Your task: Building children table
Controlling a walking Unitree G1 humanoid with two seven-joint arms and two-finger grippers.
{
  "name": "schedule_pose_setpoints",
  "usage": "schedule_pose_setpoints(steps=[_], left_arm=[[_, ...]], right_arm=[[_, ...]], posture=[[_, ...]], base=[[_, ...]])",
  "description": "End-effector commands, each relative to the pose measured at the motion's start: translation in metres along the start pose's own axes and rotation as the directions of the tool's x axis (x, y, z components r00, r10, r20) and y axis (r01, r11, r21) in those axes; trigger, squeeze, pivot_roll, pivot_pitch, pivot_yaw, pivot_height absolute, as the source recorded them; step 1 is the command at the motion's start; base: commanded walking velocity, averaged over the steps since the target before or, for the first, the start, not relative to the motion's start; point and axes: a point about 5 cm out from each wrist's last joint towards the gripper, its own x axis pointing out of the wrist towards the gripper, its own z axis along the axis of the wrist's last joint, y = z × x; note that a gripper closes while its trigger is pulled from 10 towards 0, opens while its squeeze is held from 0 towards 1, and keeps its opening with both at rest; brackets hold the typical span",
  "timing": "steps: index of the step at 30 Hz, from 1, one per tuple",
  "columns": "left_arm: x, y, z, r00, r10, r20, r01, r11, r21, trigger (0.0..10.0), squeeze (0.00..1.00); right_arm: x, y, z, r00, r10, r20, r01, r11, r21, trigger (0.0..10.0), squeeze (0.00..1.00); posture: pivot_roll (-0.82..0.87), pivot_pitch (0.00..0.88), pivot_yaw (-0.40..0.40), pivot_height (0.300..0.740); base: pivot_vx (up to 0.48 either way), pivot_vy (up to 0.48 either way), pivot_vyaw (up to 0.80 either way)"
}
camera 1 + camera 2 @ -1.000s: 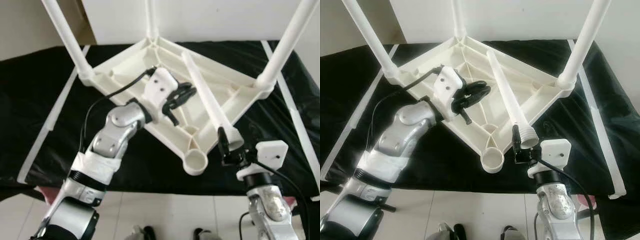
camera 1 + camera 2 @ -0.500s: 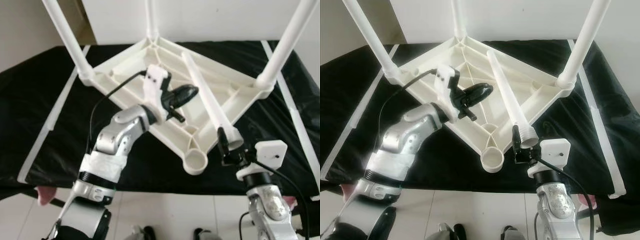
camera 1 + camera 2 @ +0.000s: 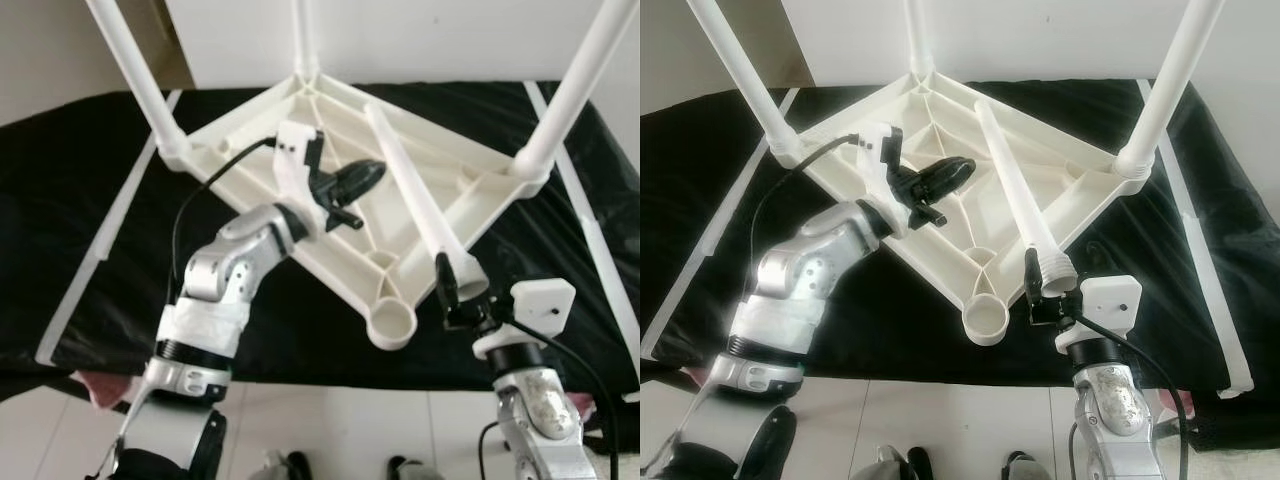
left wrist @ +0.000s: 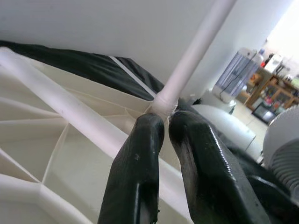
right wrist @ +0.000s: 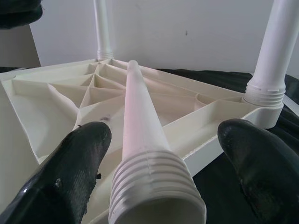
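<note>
A white plastic children's table (image 3: 250,140) lies upside down on a black cloth. Three legs stand screwed into its corners: left (image 3: 135,75), far (image 3: 303,35) and right (image 3: 580,80). The fourth leg (image 3: 410,190) lies loose across the ribbed underside, its threaded end (image 5: 154,186) toward me. The near corner socket (image 3: 391,325) holds nothing. My left gripper (image 3: 368,174) hovers shut over the underside, left of the loose leg, with nothing between its fingers (image 4: 140,154). My right gripper (image 5: 166,135) is open, one finger on each side of the threaded end and not touching it.
The black cloth (image 3: 80,180) covers the work surface, with white strips along its left (image 3: 90,260) and right (image 3: 600,250) sides. Its near edge (image 3: 330,380) runs just past the socket corner, with pale floor tiles below. A white wall stands behind.
My left wrist has rolled, its fingers have come together, and the gripper has shifted slightly toward the far side. The right arm and the loose leg are where they were.
</note>
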Motion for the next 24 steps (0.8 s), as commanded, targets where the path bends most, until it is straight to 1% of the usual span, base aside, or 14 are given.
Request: schedule_pose_setpoints(steps=[1,2,3,4,5,8,16,17,18,19,20,21,22,24], left_arm=[[0.0,0.005,0.003,0.999,0.047,0.006,-0.046,0.994,-0.094,1.1,0.0],[0.001,0.008,0.005,0.997,0.072,0.035,-0.066,0.985,-0.158,6.7,0.0],[0.001,0.012,0.009,0.992,0.105,0.075,-0.085,0.969,-0.233,0.0,0.0],[0.001,0.014,0.011,0.987,0.125,0.103,-0.092,0.956,-0.277,0.0,0.0],[0.001,0.014,0.011,0.987,0.125,0.103,-0.092,0.956,-0.277,0.0,0.0],[0.002,0.021,0.015,0.975,0.18,0.128,-0.12,0.918,-0.378,0.0,0.0],[0.002,0.022,0.018,0.973,0.189,0.134,-0.12,0.906,-0.406,0.0,0.0],[0.003,0.022,0.018,0.974,0.193,0.122,-0.127,0.9,-0.417,10.0,0.0],[0.003,0.022,0.017,0.974,0.198,0.113,-0.132,0.895,-0.425,10.0,0.0],[0.003,0.023,0.019,0.971,0.205,0.123,-0.132,0.89,-0.437,2.2,0.0],[0.003,0.023,0.019,0.971,0.205,0.123,-0.132,0.89,-0.437,2.2,0.0],[0.002,0.024,0.02,0.967,0.217,0.134,-0.137,0.883,-0.448,0.0,0.0],[0.002,0.024,0.021,0.964,0.223,0.145,-0.135,0.878,-0.459,0.0,0.0],[0.003,0.023,0.022,0.966,0.213,0.144,-0.13,0.887,-0.443,0.0,0.0]], right_arm=[[-0.002,0.0,-0.001,1.0,0.001,-0.007,-0.001,1.0,0.006,10.0,0.0],[-0.002,0.0,-0.001,1.0,0.001,-0.007,-0.001,1.0,0.007,10.0,0.0],[-0.002,0.0,-0.001,1.0,-0.001,-0.006,0.001,1.0,0.007,10.0,0.0],[-0.002,0.0,-0.001,1.0,-0.001,-0.006,0.001,1.0,0.006,10.0,0.0],[-0.002,0.0,-0.001,1.0,-0.001,-0.006,0.001,1.0,0.006,10.0,0.0],[-0.003,0.0,-0.001,1.0,-0.006,-0.006,0.006,1.0,0.007,10.0,0.0],[-0.005,0.0,-0.001,1.0,-0.018,-0.008,0.018,1.0,0.012,10.0,0.0],[-0.005,-0.001,-0.001,1.0,-0.018,-0.008,0.018,1.0,0.011,10.0,0.0],[-0.005,-0.001,-0.001,1.0,-0.018,-0.008,0.018,1.0,0.011,10.0,0.0],[-0.005,-0.001,-0.001,1.0,-0.017,-0.008,0.017,1.0,0.01,10.0,0.0],[-0.005,-0.001,-0.001,1.0,-0.017,-0.008,0.017,1.0,0.01,10.0,0.0],[-0.005,-0.001,-0.001,1.0,-0.016,-0.008,0.016,1.0,0.009,10.0,0.0],[-0.005,-0.001,-0.001,1.0,-0.016,-0.008,0.016,1.0,0.009,10.0,0.0],[-0.005,-0.002,-0.001,1.0,-0.015,-0.007,0.015,1.0,0.008,10.0,0.0]], posture=[[-0.15,0.174,0.087,0.74],[-0.15,0.175,0.088,0.74],[-0.15,0.176,0.09,0.74],[-0.15,0.176,0.091,0.74],[-0.15,0.176,0.091,0.74],[-0.16,0.172,0.095,0.74],[-0.17,0.167,0.093,0.74],[-0.17,0.163,0.091,0.74],[-0.17,0.163,0.091,0.74],[-0.17,0.159,0.09,0.74],[-0.17,0.159,0.09,0.74],[-0.17,0.158,0.09,0.74],[-0.17,0.157,0.089,0.74],[-0.17,0.156,0.088,0.74]], base=[[0.0,0.0,0.0],[0.0,0.0,0.0],[0.0,0.0,0.0],[0.0,0.0,0.0],[0.0,0.0,0.0],[0.0,0.0,0.0],[0.0,0.0,0.0],[0.0,0.0,0.0],[0.0,0.0,0.0],[0.0,0.0,0.0],[0.0,0.0,0.0],[0.0,0.0,0.0],[0.0,0.0,0.0],[0.0,0.0,0.0]])
